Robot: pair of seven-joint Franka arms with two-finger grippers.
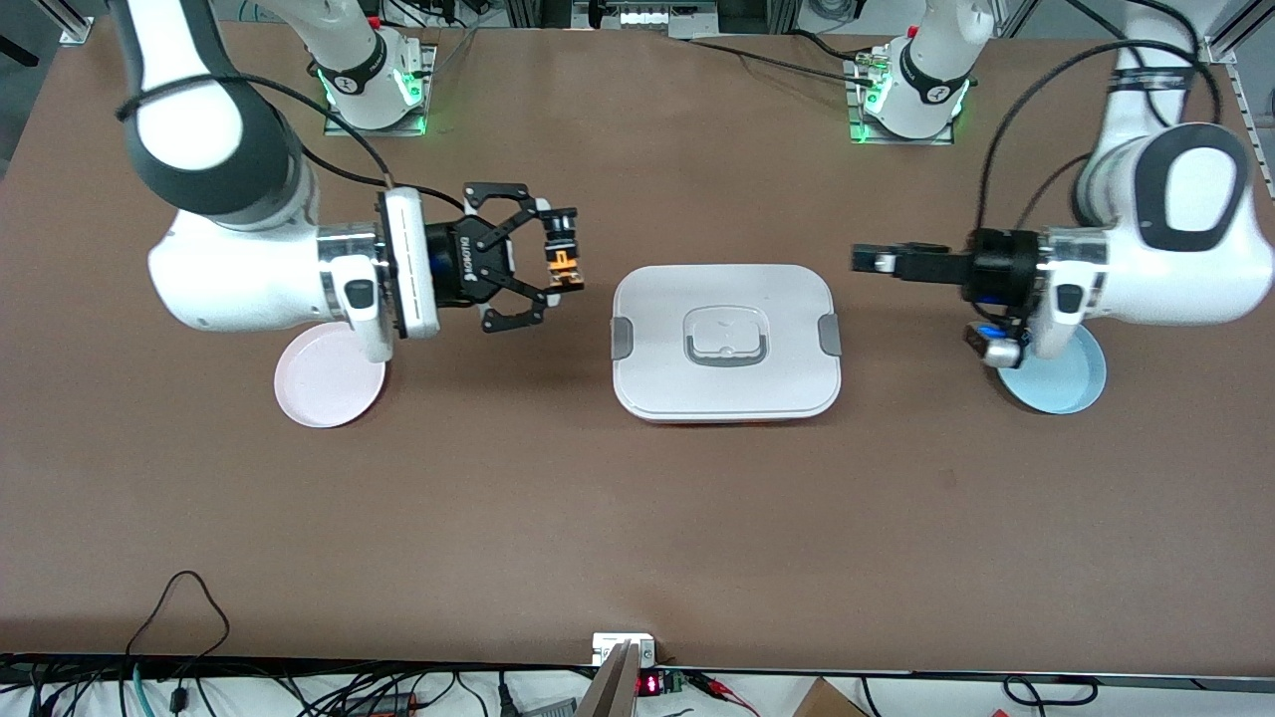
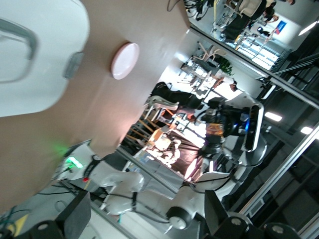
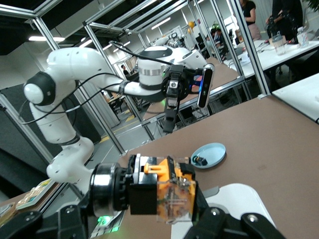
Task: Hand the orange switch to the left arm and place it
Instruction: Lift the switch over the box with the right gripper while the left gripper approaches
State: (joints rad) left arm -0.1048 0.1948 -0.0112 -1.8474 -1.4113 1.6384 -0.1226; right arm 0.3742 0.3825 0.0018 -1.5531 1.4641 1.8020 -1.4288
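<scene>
Fingers of the right gripper [image 1: 564, 261], an open-linkage hand, are closed on the orange switch [image 1: 565, 261], held in the air over the bench [image 1: 637, 518] between the pink plate [image 1: 329, 378] and the box [image 1: 726, 342]; the switch lies just short of the box's grey side latch, apart from it. Fingers of the left gripper [image 1: 865, 260], a slim hand, stand apart and hold nothing; they point toward the box from its other end, over bare bench, with the blue plate [image 1: 1058, 383] under that arm's wrist. A small dark switch with a blue part [image 1: 996, 344] shows at the blue plate's edge. Left wrist view: the box [image 2: 35, 55] and the pink plate [image 2: 124, 60] lie on the bench ahead of the fingers, and the right gripper [image 2: 215, 130] with an orange spot between its tips shows farther off. Right wrist view: the orange switch [image 3: 172, 191], with a clear tan body and black collar, sits clamped between the fingers; the box's white lid [image 3: 234, 209] lies just below it, the blue plate [image 3: 208, 155] ahead on the bench, and the left gripper [image 3: 168, 122] hangs above that plate, pointing this way.
</scene>
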